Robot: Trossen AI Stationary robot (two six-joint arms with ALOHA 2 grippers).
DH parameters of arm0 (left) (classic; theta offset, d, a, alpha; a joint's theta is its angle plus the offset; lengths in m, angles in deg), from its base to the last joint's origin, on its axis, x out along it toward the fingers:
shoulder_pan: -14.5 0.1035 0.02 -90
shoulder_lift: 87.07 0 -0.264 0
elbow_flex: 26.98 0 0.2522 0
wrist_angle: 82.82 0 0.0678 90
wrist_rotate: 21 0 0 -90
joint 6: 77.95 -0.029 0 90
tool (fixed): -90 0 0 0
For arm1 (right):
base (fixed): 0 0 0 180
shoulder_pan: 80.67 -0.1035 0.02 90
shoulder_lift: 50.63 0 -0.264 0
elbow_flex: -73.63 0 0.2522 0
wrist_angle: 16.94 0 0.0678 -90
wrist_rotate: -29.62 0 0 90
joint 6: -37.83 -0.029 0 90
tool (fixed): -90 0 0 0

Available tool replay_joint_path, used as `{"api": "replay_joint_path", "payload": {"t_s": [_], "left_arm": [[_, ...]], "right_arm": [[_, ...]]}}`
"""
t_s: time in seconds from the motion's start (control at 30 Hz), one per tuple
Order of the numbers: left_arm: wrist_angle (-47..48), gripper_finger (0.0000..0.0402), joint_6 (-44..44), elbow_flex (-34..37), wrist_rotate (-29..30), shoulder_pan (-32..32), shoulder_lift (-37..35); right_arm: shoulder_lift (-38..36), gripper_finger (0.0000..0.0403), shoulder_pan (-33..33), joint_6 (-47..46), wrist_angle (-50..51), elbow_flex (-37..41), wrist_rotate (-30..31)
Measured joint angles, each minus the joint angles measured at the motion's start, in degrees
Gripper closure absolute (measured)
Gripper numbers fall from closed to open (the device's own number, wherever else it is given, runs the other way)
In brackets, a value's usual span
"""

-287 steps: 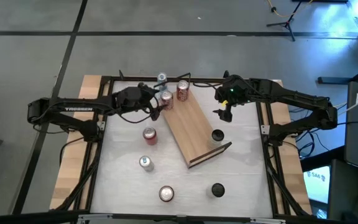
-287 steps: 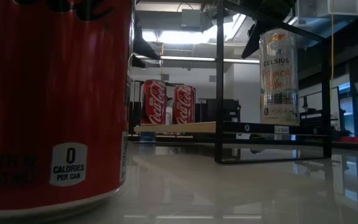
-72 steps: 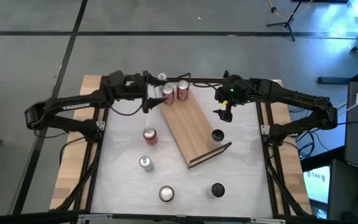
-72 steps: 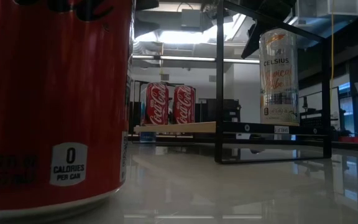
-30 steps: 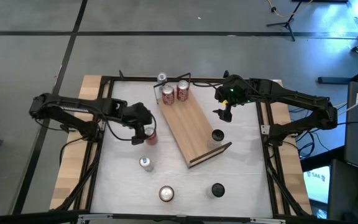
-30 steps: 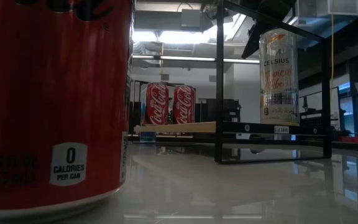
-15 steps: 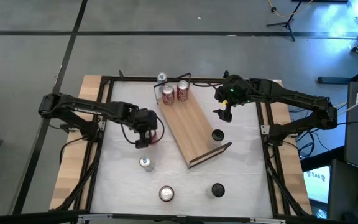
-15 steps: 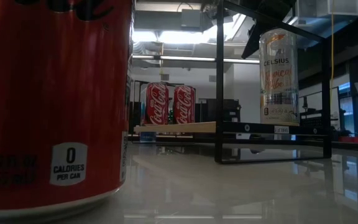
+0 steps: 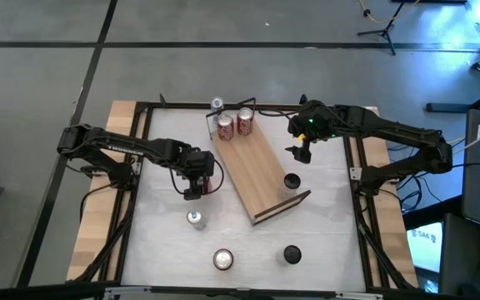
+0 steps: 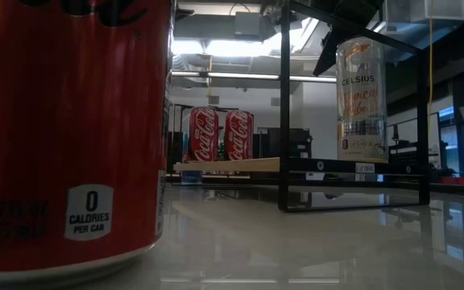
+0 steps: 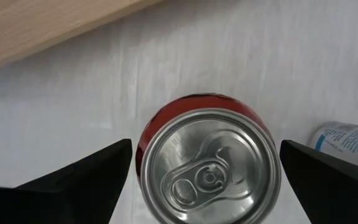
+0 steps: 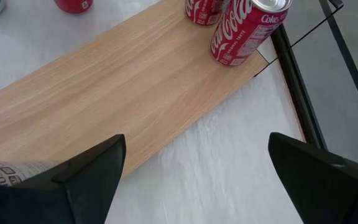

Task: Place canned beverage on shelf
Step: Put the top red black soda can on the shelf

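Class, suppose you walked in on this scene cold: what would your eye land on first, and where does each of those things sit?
First, the left end effector hanging open straight over a red can standing on the white table, just left of the shelf. Next, two red cola cans standing side by side on the shelf's far end. The right end effector waits open beside the shelf's right edge.

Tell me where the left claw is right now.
In the high view the left claw hangs open over a red can on the table, just left of the shelf.
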Motion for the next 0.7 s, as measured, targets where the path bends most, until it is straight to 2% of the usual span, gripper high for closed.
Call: {"api": "replay_joint_path", "payload": {"t_s": [0.7], "left_arm": [[-0.24,0.0003,0.13,0.0,0.44,0.02,0.35]], "right_arm": [[0.0,0.0013,0.0,0.0,0.0,0.0,0.0]]}}
